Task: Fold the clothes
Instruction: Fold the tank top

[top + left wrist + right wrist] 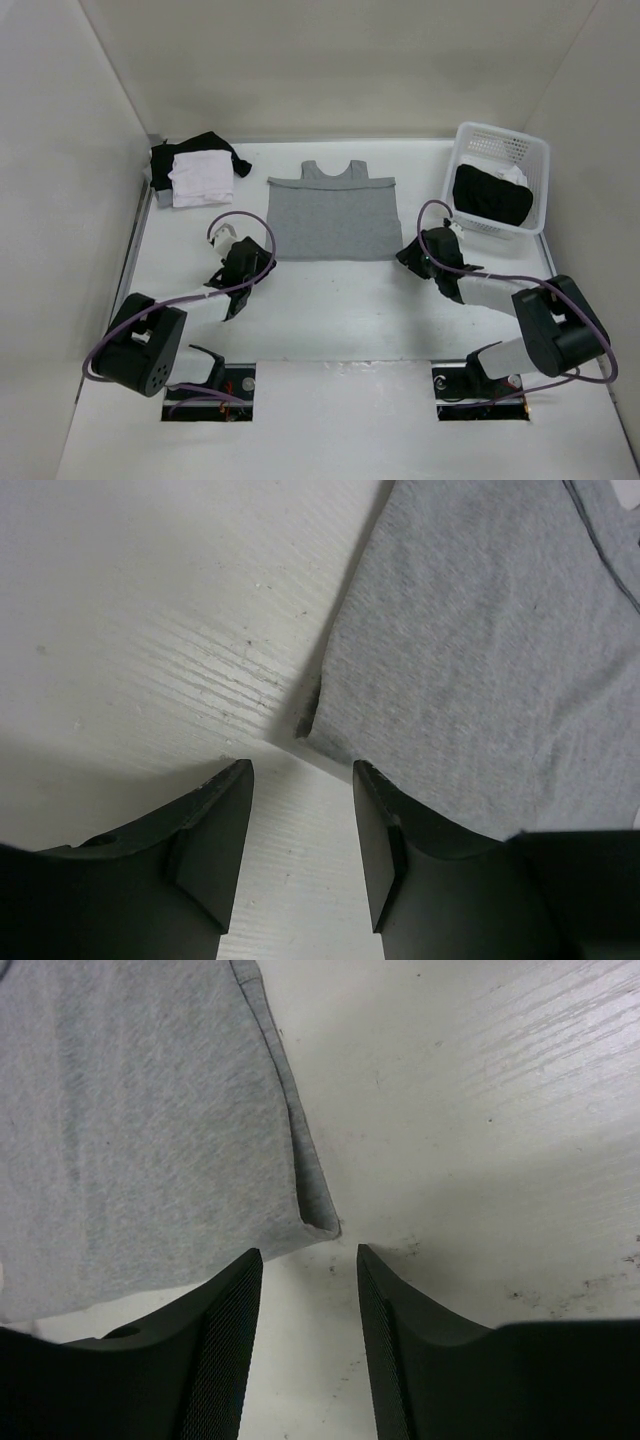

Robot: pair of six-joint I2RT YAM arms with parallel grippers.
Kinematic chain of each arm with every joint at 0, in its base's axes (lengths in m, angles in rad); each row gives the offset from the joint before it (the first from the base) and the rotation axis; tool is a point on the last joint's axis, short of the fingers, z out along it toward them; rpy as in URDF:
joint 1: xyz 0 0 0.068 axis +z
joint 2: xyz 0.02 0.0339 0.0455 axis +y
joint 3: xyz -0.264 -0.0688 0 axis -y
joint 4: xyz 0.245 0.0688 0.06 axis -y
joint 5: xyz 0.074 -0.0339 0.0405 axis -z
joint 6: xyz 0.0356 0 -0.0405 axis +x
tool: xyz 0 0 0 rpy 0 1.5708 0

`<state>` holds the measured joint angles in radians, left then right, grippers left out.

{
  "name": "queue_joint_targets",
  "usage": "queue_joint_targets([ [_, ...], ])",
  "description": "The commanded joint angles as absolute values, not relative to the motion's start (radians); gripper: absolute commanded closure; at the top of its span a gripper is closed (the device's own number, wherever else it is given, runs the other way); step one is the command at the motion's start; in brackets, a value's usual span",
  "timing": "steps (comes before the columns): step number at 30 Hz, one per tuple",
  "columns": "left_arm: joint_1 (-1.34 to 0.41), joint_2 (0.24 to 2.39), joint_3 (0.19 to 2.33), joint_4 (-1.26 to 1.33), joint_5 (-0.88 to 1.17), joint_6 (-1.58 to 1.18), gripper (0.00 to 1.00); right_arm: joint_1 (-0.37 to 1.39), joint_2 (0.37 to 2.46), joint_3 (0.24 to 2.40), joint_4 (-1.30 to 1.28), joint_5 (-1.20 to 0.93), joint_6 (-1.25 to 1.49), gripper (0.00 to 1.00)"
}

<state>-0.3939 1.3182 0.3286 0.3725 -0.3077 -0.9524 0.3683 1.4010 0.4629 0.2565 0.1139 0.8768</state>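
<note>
White table [330, 330], walled on three sides, carries everything. Grey T-shirt [332, 215] lies flat mid-table with its neck away from the arms. Its hem is already folded up towards the neck, so the outline is a near rectangle, judged ready for the next fold. White lattice basket [535, 150] sits at the far right corner with a black garment [490, 195] and a bit of white inside, likely the unfolded supply. Far left corner holds a small stack, white piece [200, 178] over black piece [205, 145]. Likely the done pile, well apart from the work area.

Arms mirror each other, one at each near corner of the shirt, which makes sense for lifting the folded edge evenly. Left gripper [300, 770]: jaws apart, nothing between them, bare table below. The near-left corner [315, 720] is just ahead of the tips, not touching. Right gripper [310, 1252]: jaws likewise apart and empty, near-right corner [318, 1222] just ahead, edge slightly curled there.

Next move calls for both to slide onto the corners and pinch together. Risk is catching only the top layer of the doubled edge.
</note>
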Motion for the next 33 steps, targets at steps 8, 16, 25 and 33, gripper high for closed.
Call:
queue_joint_targets([
  [8,-0.392,1.408,0.368,0.469,-0.27,-0.977,0.71,0.38,1.462,0.528,0.293,0.144,0.937,0.64],
  [16,-0.36,1.471,0.39,0.549,-0.249,-0.968,0.94,0.38,1.485,0.541,0.299,0.164,0.936,0.91],
  [25,-0.404,1.018,0.301,0.357,-0.323,-0.875,1.0,0.475,1.214,0.405,0.278,0.284,0.888,1.0],
  [33,-0.481,0.531,0.351,-0.085,-0.416,-0.841,1.0,0.643,0.627,0.37,-0.222,0.389,0.897,1.0],
])
